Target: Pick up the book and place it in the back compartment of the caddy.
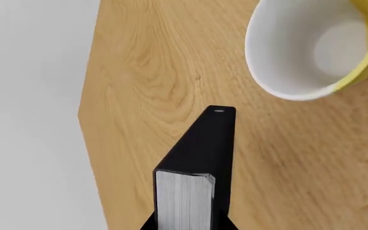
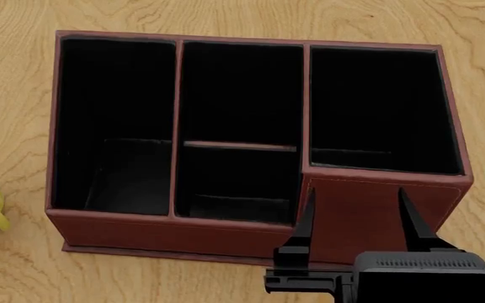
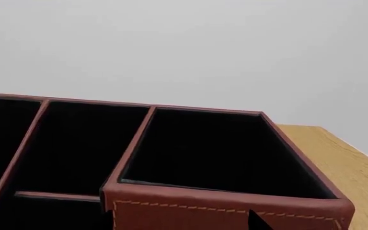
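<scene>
Book point(image 1: 193, 172) cut off, grip unseen

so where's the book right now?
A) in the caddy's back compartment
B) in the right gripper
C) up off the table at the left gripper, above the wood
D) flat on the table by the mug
C. In the left wrist view the book juts out from the camera's side above the table near the mug, while in the head view every section of the caddy is bare and the right gripper is open and holds nothing.
</scene>
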